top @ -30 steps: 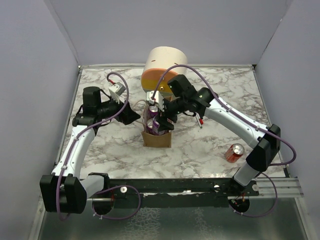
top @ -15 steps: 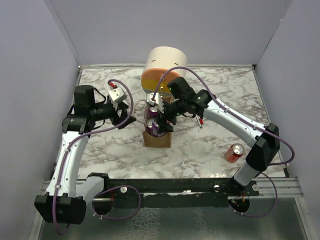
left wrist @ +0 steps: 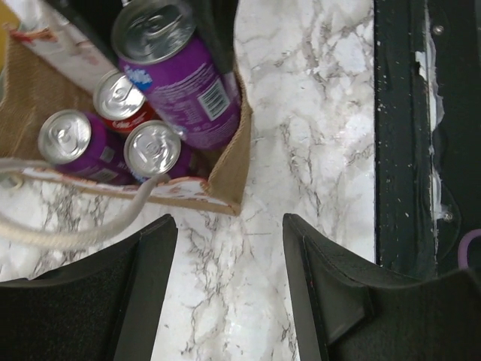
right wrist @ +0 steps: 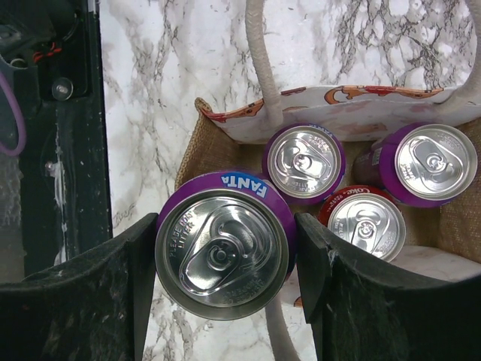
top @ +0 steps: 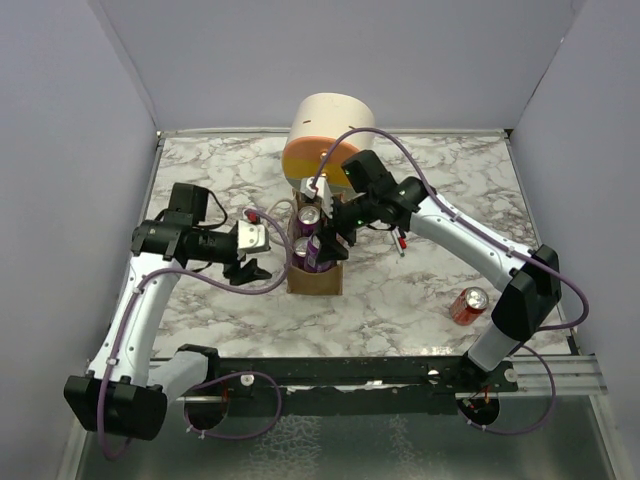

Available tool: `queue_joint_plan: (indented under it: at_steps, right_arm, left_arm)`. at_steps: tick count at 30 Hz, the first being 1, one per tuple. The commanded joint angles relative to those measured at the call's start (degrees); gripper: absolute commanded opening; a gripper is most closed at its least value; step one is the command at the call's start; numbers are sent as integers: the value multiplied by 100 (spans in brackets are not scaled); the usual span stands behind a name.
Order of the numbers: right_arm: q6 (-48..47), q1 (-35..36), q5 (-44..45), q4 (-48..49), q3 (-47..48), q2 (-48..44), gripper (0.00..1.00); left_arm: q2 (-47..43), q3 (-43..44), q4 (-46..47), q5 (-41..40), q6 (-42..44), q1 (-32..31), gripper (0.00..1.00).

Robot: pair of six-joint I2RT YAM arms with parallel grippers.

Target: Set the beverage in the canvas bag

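Note:
The tan canvas bag (top: 314, 277) stands mid-table with cream cord handles. My right gripper (top: 326, 243) is shut on a purple Fanta can (right wrist: 222, 254), held tilted at the bag's corner, its top higher than the other cans. In the left wrist view the can's (left wrist: 177, 72) lower end is inside the bag (left wrist: 228, 167). Two purple cans (right wrist: 304, 162) (right wrist: 434, 162) and a red can (right wrist: 359, 218) stand in the bag. My left gripper (top: 254, 267) is open and empty over bare marble just left of the bag; it also shows in the left wrist view (left wrist: 229, 248).
A large cream cylinder with an orange front (top: 325, 135) stands right behind the bag. A red can (top: 469, 304) lies on the table at the right. A black rail (top: 350, 370) runs along the near edge. Walls enclose the table.
My left gripper has drawn back from the bag's left side toward the near edge and turned. My right gripper stays over the bag with the purple can.

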Motion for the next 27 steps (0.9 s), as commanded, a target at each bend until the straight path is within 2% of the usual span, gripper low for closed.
queue_joint_plan:
  at_steps: [1,9,18,27]
  right_arm:
    - [188,-14,-759,38,93,-157,4]
    - [114,-131,-947,26,-4,-88,4]
    - [148,-152,-1110,96,-76,-74,4]
    - [137,-186,-1077,121,-133,-94,4]
  left_arm:
    - [162,-46,-20,-165,404,-617,60]
    - [345,-246,906,-622,-13,-1370,61]
    - [717,-508,1346,-1121,248,-1767,61]
    - [831,-809,2105,-1447,154,-2016,58]
